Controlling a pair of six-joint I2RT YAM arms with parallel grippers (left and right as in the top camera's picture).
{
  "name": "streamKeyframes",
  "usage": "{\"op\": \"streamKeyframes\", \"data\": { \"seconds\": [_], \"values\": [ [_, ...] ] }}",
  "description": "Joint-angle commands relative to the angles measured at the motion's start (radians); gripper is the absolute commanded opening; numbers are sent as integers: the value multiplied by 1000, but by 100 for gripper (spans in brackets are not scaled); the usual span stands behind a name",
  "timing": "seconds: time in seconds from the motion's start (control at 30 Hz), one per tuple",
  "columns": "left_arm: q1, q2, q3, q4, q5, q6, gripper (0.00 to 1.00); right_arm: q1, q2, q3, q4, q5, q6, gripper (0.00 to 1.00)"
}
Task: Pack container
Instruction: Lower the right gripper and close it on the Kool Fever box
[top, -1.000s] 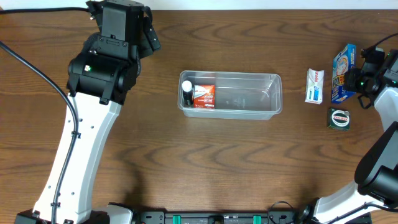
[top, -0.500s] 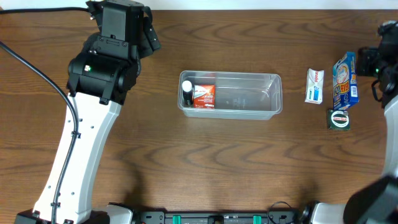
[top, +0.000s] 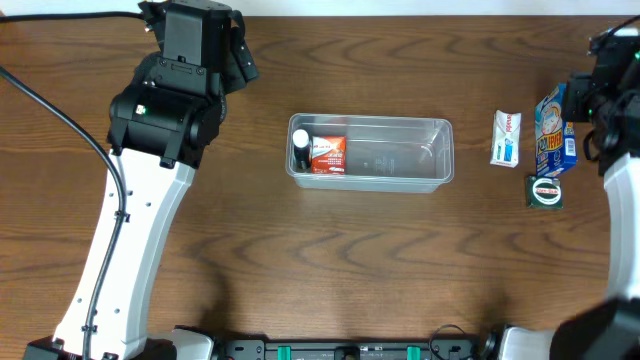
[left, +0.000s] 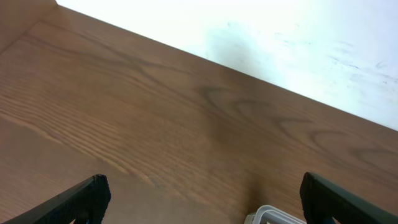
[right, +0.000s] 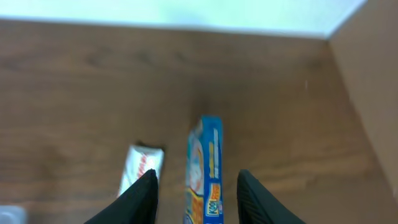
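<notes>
The right hand (right: 197, 174) has shifted and widened — its fingers (right: 146, 193) are now raised well above the blue box (right: 205, 155), likely released to re-grip it. The container (top: 400, 152) sits on the bench (top: 300, 260) well off that hand's left. The left hand (left: 204, 180) is spread wide — idle.

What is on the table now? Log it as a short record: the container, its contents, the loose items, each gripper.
container: clear tub, centre of the overhead view
inside, left end: red box; small dark bottle with white cap
loose, right of the container: white pack; blue box; small dark pack
left gripper: open, nothing between its fingers
right gripper: open, raised above the blue box, nothing between its fingers
</notes>
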Motion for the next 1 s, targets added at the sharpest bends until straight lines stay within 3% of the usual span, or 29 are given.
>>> {"op": "streamKeyframes", "data": {
  "seconds": [0.0,0.23,0.47,0.67,0.83,0.97],
  "values": [
    [4,-3,7,0,-16,14,98,-26,90,8,5,41,-6,44],
    [4,-3,7,0,-16,14,98,-70,217,8,23,34,1,54],
    [4,-3,7,0,-16,14,98,-103,338,8,25,-44,10,53],
    [4,-3,7,0,-16,14,98,-102,386,8,33,-117,10,46],
    [4,-3,7,0,-16,14,98,-102,383,8,42,-121,10,28],
    [4,-3,7,0,-16,14,98,-102,358,11,43,-121,10,21]
  ]
}}
